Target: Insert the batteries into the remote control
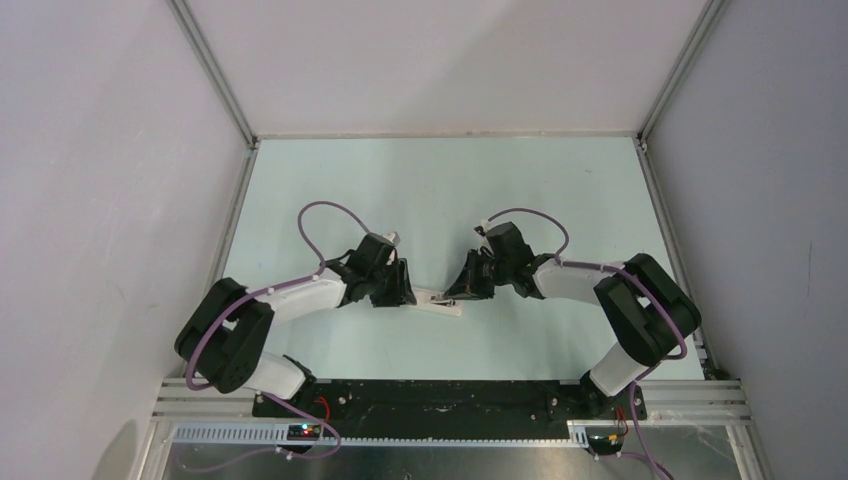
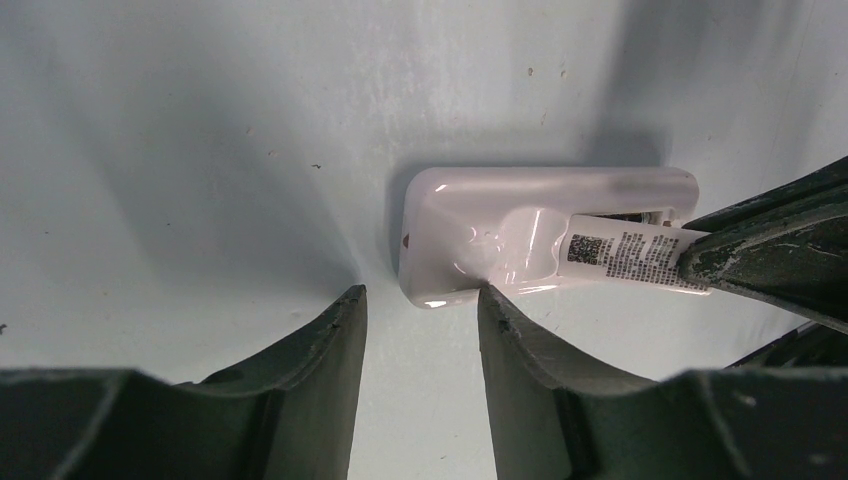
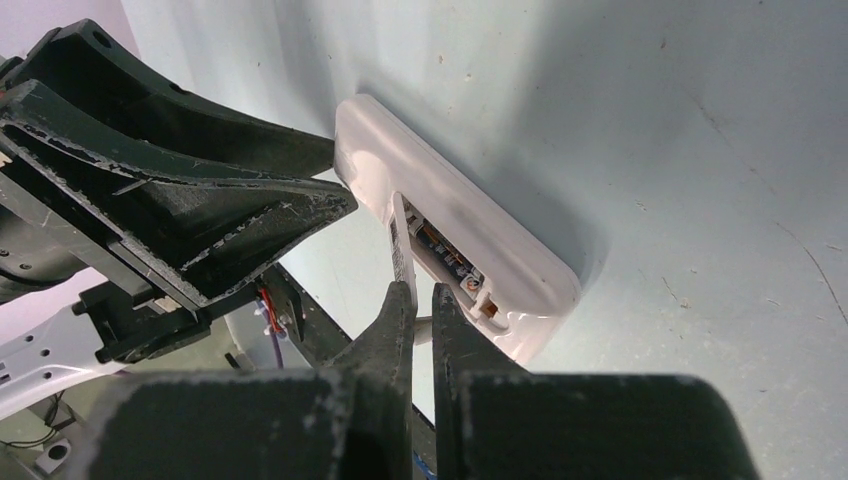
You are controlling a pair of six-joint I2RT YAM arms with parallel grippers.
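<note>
Bright diffuse light, soft shadows on table [image 2: 200,150], glare on remote control [image 2: 470,240], close foregrounds slightly blurred.

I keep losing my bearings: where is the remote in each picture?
Top: remote just below centre.
Left wrist: remote right of centre.
Right wrist: remote lying diagonally across the centre.
Landmark: right gripper, pinching the cover.

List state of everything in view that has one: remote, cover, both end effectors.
remote control: lying on the table, back up.
cover: tilted up off the back, pinched at one end.
battery recess: partly exposed, contents unclear.
left end effector: open, at the remote's end, not gripping it.
right end effector: shut on the cover.
</note>
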